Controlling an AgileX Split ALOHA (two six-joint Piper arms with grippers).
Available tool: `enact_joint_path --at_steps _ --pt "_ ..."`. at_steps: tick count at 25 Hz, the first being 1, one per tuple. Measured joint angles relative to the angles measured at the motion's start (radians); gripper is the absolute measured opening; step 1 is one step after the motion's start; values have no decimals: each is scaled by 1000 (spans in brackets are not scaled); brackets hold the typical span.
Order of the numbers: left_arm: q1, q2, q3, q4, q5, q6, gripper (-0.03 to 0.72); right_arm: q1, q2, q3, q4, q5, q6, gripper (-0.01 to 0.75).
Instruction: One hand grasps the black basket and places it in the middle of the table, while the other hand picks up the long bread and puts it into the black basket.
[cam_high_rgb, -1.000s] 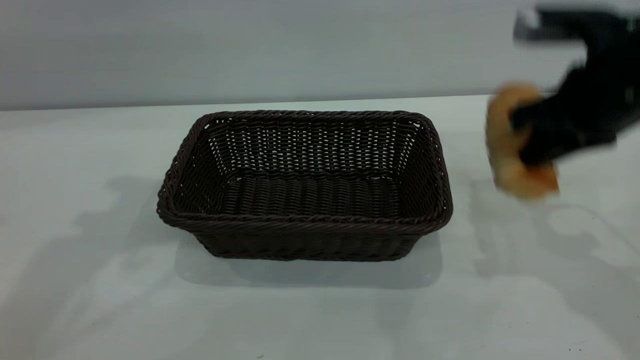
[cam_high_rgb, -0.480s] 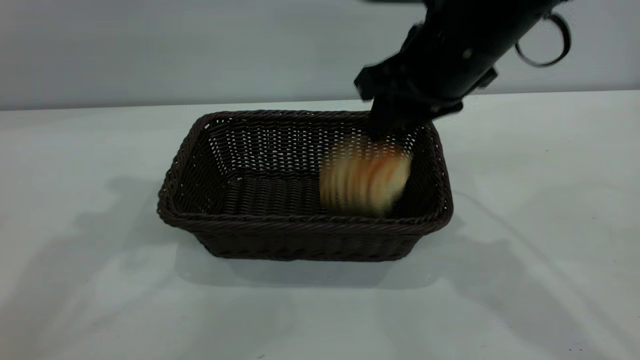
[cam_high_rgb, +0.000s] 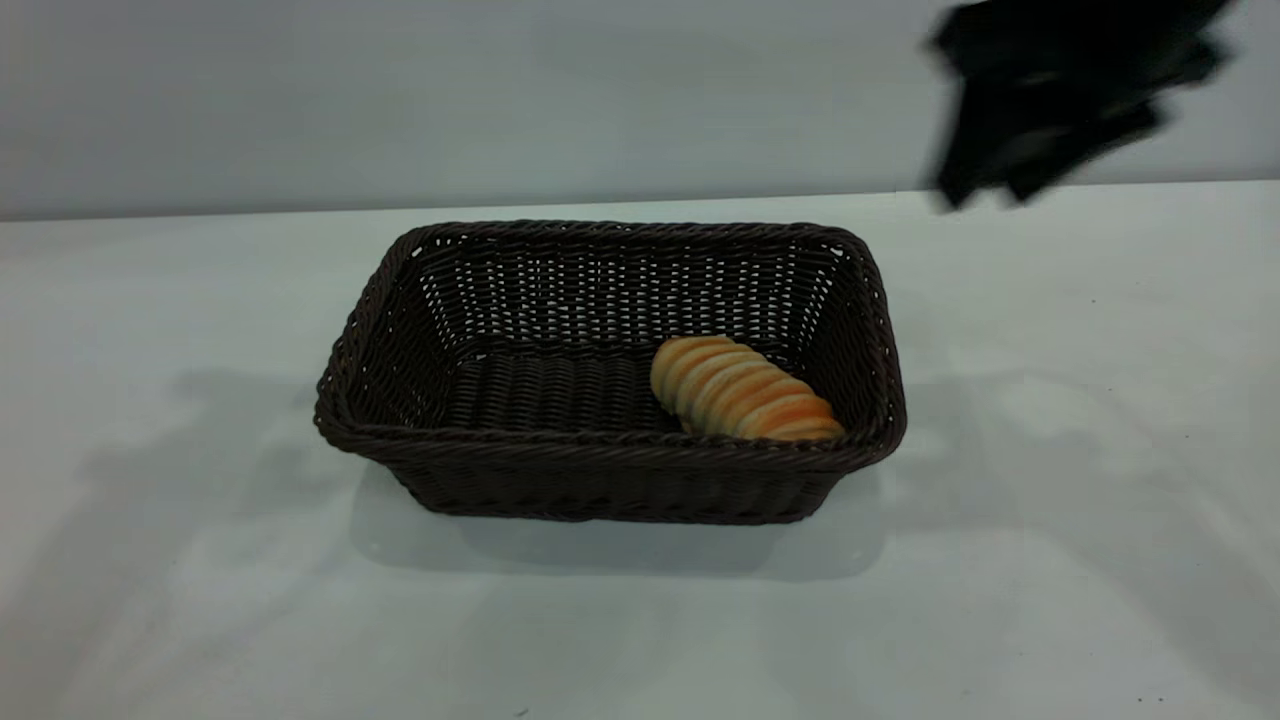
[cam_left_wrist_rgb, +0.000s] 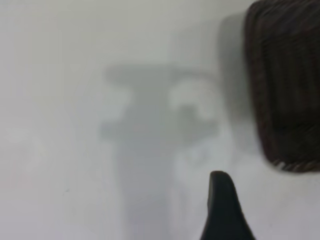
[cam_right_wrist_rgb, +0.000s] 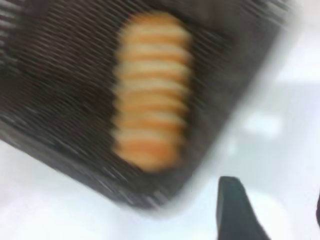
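Bread (cam_high_rgb: 744, 400) lies in the basket's (cam_high_rgb: 610, 445) right end, right end effector (cam_high_rgb: 1040, 150) up high, fingers apart, holding nothing; best it clears straight up, well off the rim.

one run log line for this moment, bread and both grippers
long bread: lying in black basket, right end | right gripper: raised beyond basket's right, empty | left gripper: over table beside basket

long bread (cam_high_rgb: 745, 389) released into basket; right hand (cam_high_rgb: 1040, 150) withdrew.
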Motion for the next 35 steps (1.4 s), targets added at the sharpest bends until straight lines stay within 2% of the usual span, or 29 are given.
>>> enact_joint_path --at_steps 4,8,20,29,35 --pt "0 -77 43 35 28 -6 526 -44 -113 25 -279 165 200 379" --pt "0 -223 186 38 -4 -15 526 -44 -319 120 -433 233 331 379" --pt "0 -810 654 38 -31 -71 525 -44 -979 395 -442 404 358 380" --pt "0 -1223 894 38 -30 -109 525 -44 -1391 603 -437 420 357 380" --pt "0 -1443 985 38 -13 -110 525 -44 -1594 700 -412 410 358 380"
